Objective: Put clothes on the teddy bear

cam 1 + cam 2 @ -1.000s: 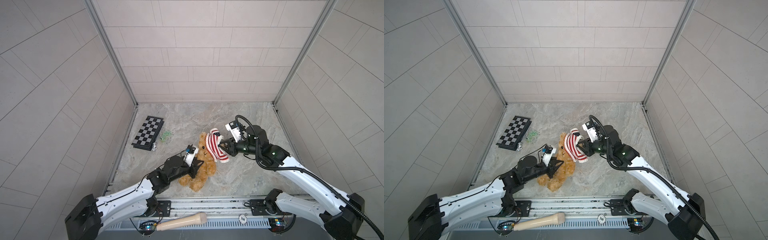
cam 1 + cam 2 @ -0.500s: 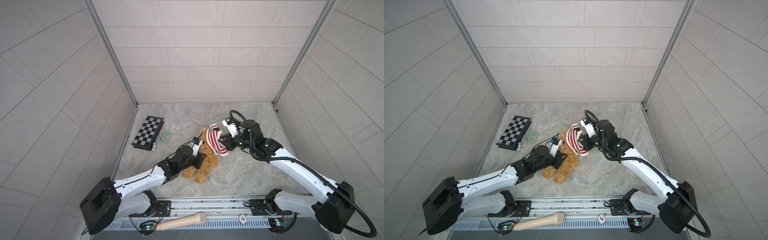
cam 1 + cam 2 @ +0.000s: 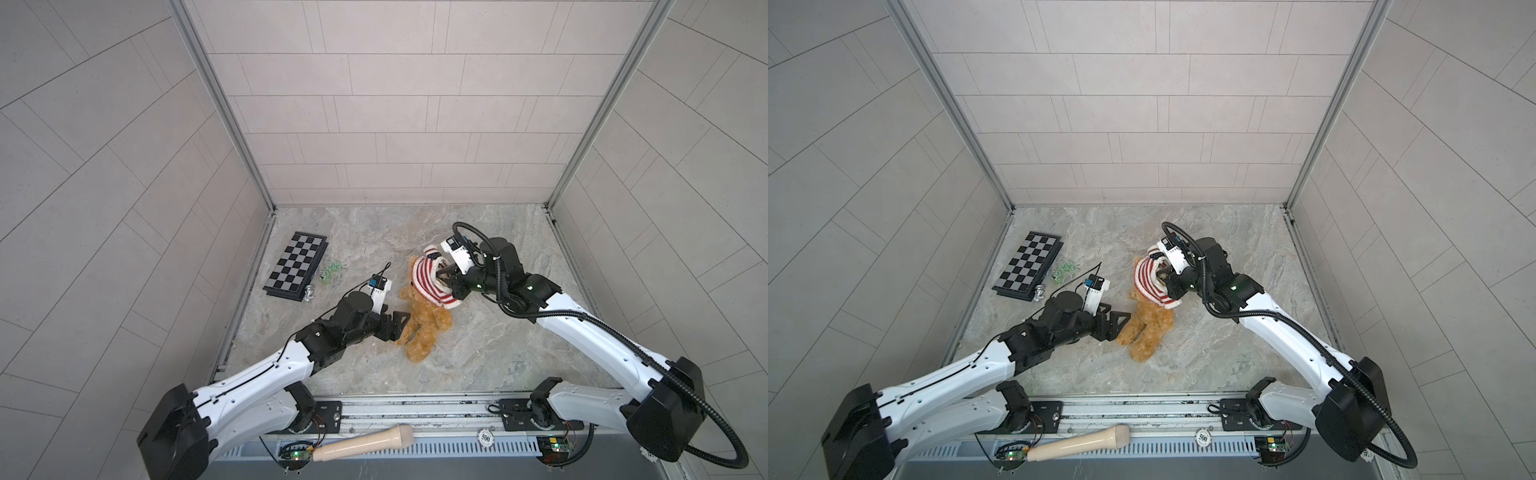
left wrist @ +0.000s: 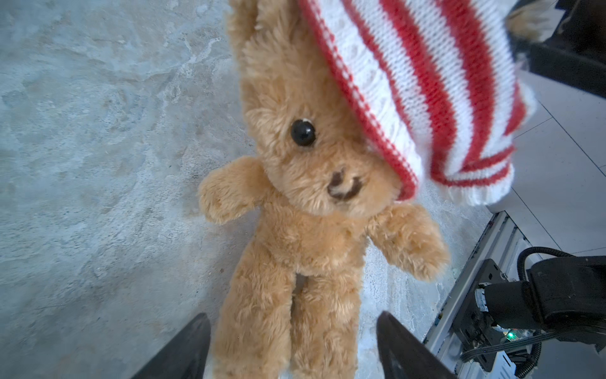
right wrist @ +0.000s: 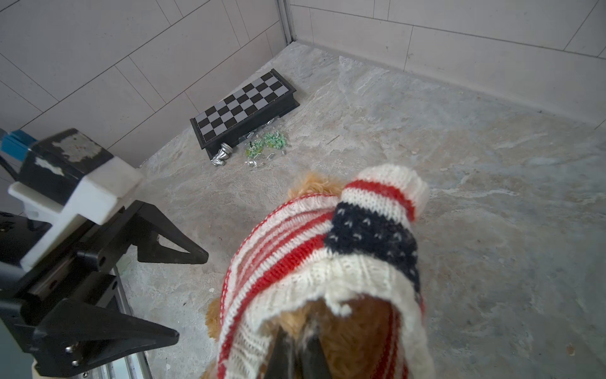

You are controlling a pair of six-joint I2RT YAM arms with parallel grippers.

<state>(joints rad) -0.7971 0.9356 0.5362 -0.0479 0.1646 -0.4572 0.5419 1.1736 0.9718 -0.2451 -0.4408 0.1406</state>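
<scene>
The golden-brown teddy bear (image 3: pixel 428 328) (image 3: pixel 1152 328) lies on the marble floor with its legs toward the front rail. A red-and-white striped knit sweater (image 3: pixel 428 278) (image 3: pixel 1150 278) covers its head down to one eye (image 4: pixel 303 133). My right gripper (image 3: pixel 442 272) (image 5: pixel 296 338) reaches into the sweater's (image 5: pixel 295 249) open end, shut on the fur of the bear's head (image 5: pixel 357 328). My left gripper (image 3: pixel 395 326) (image 4: pixel 292 316) is open, both fingers to the left of the bear's legs (image 4: pixel 305 328), not touching them.
A folded chessboard (image 3: pixel 297 266) (image 5: pixel 244 108) lies by the left wall, with a silver chess piece (image 3: pixel 308 294) and green bits (image 3: pixel 330 272) beside it. A wooden handle (image 3: pixel 361 442) rests on the front rail. Tiled walls close in three sides.
My left gripper has let go of the bear, opened wide and drawn back to its legs. My right gripper has shut inside the sweater's opening, and bear and sweater shifted slightly right.
</scene>
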